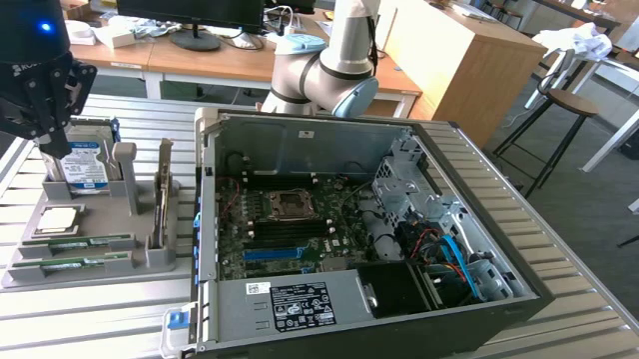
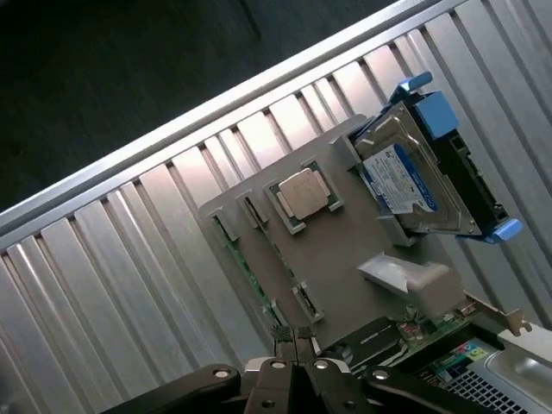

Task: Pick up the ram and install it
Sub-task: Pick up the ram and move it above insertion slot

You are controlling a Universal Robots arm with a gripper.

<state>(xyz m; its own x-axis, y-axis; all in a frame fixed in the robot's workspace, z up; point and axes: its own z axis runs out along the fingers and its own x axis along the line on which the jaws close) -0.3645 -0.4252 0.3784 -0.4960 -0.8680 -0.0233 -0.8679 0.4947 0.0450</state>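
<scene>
Two ram sticks stand on their long edges in slots at the front of the grey parts tray, on the exterior view's left; they are thin green boards with pale labels. In the wrist view one ram stick runs as a thin green strip along the tray. My black gripper hangs above the tray's back end, in front of the hard drive, well above the sticks. The gripper is shut with nothing between its fingertips. The open computer case lies beside the tray, its motherboard exposed.
A blue-labelled hard drive stands at the tray's back, a silver processor chip lies beside it, and an expansion card stands upright along the tray's edge. All sit on a ribbed metal table. Desks and stools stand behind.
</scene>
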